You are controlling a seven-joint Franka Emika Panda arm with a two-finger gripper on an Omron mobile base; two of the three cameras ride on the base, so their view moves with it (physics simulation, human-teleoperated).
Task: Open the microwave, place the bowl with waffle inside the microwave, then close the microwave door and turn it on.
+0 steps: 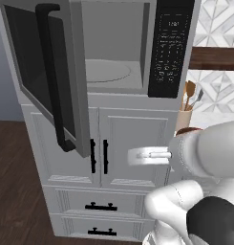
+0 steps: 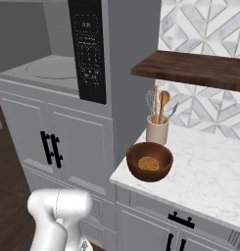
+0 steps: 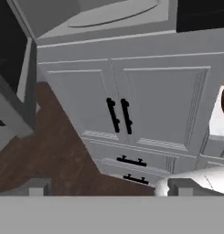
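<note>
My claw [image 3: 104,187] hangs with its two fingertips [image 3: 36,186] wide apart and nothing between them. It faces the cabinet doors [image 3: 131,105] below the microwave [image 1: 113,48], level with their paired black handles.

Taking the microwave as landmark: its door [image 1: 47,72] stands swung open at the left, window dark, long black bar handle [image 1: 51,81] facing out. The cavity is open and bare, with one round turntable [image 2: 50,68] on its floor. The black keypad [image 2: 89,49] sits at the cavity's right edge.

The bowl [image 2: 149,161] rests on the marble tabletop [image 2: 209,176], right of the microwave and lower than its cavity, just in front of the utensil holder [image 2: 157,132]. The waffle [image 2: 148,163] lies loose in its bottom.

Handling, as a judgement: the bowl looks rigid, glossy and therefore slippery, and probably light. Its width seems too great to span, so I should pinch the rim wall, one finger inside and one outside, on the side away from the holder. Keep it level; the waffle is unsecured and could slide out.

Count: one microwave, one door, one bowl, one waffle piece, one holder with several utensils, one shelf [image 2: 190,68] above the tabletop, two cabinet doors and two drawers [image 1: 97,206] beneath the microwave.
</note>
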